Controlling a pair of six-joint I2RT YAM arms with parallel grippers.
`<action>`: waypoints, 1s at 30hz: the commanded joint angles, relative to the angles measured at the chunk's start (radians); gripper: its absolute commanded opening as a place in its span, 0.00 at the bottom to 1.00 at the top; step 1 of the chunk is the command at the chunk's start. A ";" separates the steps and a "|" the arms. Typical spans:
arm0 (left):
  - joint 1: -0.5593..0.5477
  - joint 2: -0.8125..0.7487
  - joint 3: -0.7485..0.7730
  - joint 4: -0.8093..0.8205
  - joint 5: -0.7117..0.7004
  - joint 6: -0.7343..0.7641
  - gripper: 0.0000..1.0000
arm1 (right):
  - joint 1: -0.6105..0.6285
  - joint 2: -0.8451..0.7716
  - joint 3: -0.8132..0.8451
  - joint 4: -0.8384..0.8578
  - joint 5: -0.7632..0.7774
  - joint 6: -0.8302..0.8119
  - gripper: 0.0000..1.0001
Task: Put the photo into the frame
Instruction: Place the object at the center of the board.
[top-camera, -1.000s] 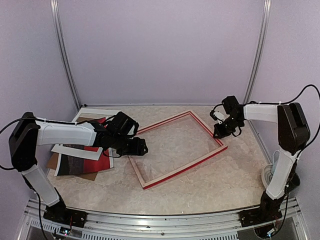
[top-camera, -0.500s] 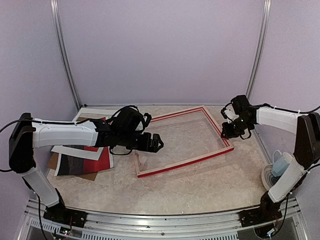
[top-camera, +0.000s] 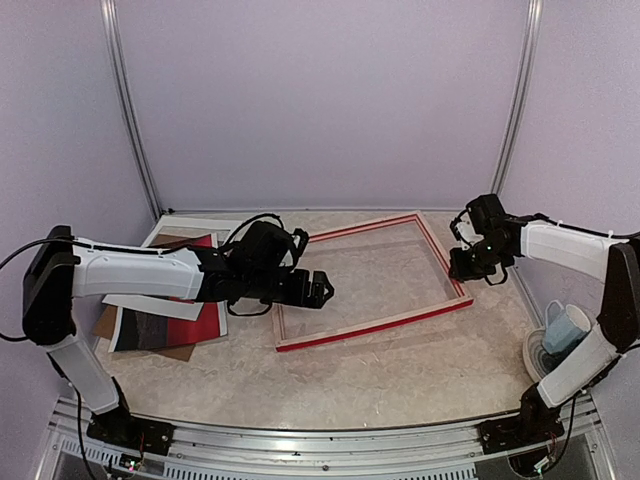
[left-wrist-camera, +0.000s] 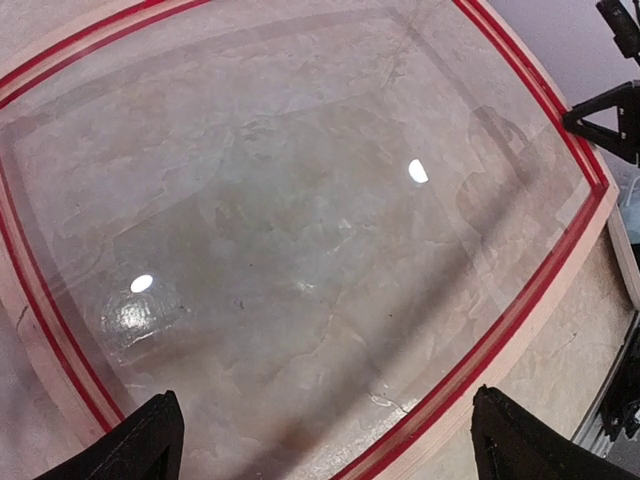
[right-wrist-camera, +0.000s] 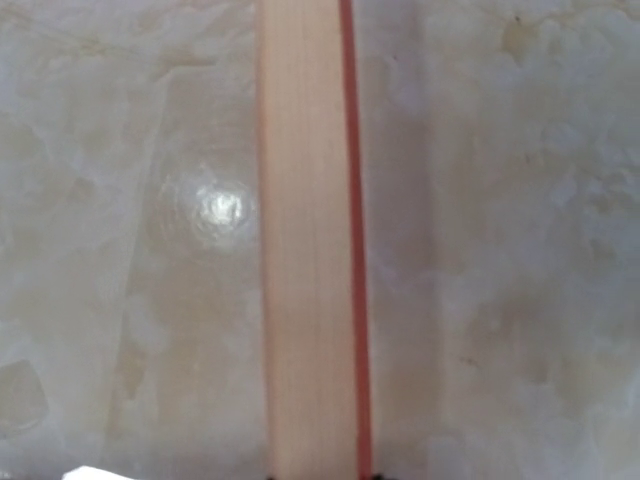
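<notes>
The right gripper (top-camera: 468, 268) pinches the right-hand rail of the frame (top-camera: 375, 324), its dark fingertips just showing on either side of the pale wood strip in the wrist view. Across the pane, the left gripper (top-camera: 312, 290) hangs over the frame's left rail with its fingers (left-wrist-camera: 150, 440) spread wide, holding nothing (its camera looks through the clear pane to the marbled table (top-camera: 400, 390) beneath). The frame, red-edged, is held up at a slant above the middle of the table. The photo (top-camera: 165, 328) rests at the table's left side, beneath the left arm and apart from the frame, with red and dark bands showing. A white mat strip (top-camera: 150, 303) crosses its far edge, and a brown backing board (top-camera: 185, 352) juts out beneath it.
</notes>
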 joint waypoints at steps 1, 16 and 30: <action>0.037 -0.049 -0.073 0.062 -0.052 -0.085 0.99 | 0.014 -0.064 -0.008 0.101 -0.010 0.044 0.00; 0.153 -0.089 -0.073 -0.061 -0.153 -0.114 0.99 | 0.042 -0.068 -0.194 0.216 0.028 0.153 0.00; 0.274 0.048 0.094 -0.057 -0.087 -0.068 0.99 | 0.067 -0.054 -0.339 0.246 0.008 0.223 0.00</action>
